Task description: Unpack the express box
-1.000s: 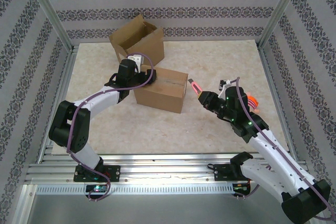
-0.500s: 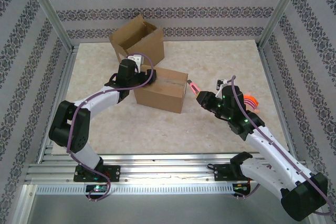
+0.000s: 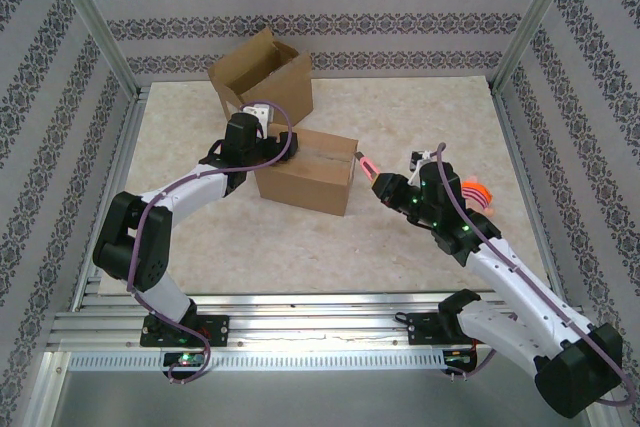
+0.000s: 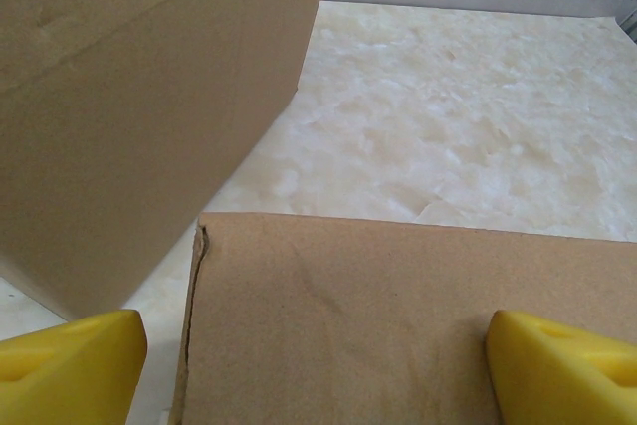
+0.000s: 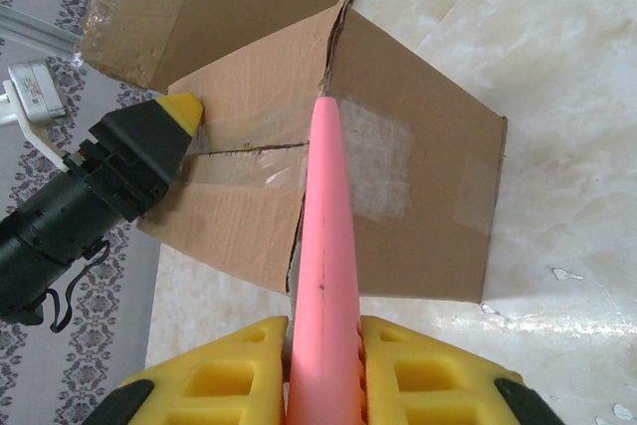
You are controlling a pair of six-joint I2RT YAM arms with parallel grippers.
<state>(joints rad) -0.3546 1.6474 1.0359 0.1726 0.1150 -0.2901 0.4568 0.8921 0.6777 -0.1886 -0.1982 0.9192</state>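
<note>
The express box (image 3: 305,172) is a shut brown carton with clear tape (image 5: 373,161) over its top seam, lying at mid-table. My left gripper (image 3: 260,150) stands open at the box's left end. One yellow fingertip (image 4: 567,365) is over the box top (image 4: 398,306) and the other (image 4: 70,365) is past its left edge. My right gripper (image 5: 323,365) is shut on a pink cutter (image 5: 328,226). The cutter (image 3: 368,162) points at the box's right end, its tip over the taped seam; whether it touches I cannot tell.
A second carton (image 3: 262,77) with open flaps stands just behind the express box, close to my left wrist, and looms at the upper left (image 4: 129,97). An orange object (image 3: 478,194) lies behind my right arm. Bare tabletop (image 3: 420,117) lies to the right and front.
My right arm has eased slightly left toward the box, carrying the cutter with it. The left arm and both cartons have not moved.
</note>
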